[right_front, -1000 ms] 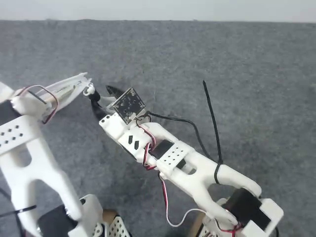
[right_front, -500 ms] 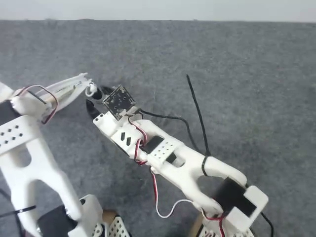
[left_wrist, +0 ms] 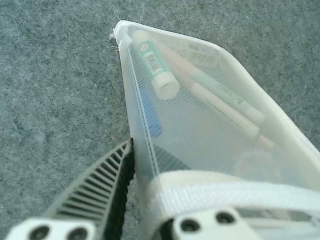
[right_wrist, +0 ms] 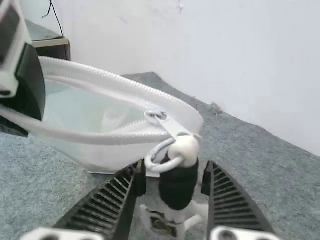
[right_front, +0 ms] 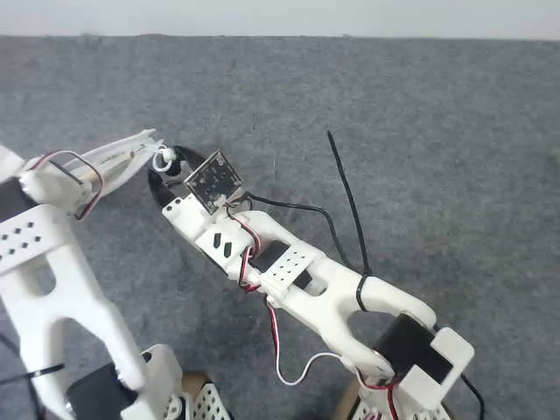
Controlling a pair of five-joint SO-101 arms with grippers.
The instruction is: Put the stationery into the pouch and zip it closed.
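We saw the left hand (left_wrist: 142,170) clamped on the mesh pouch (left_wrist: 200,150), holding it above the grey counter (right_front: 420,114) at the left. The right hand (right_wrist: 172,170) stood open, its jaws on either side of the zip pull (right_wrist: 184,147) and gripping nothing.

We judged that the jaws might close on the bead alone and slip off. A hard tug could drag the pouch out of the left hand. With the zip teeth parted behind the slider (right_wrist: 159,117), a tilt might spill the pens (left_wrist: 225,100).

The tube (left_wrist: 152,60) wore a green label, but we could not read its print.
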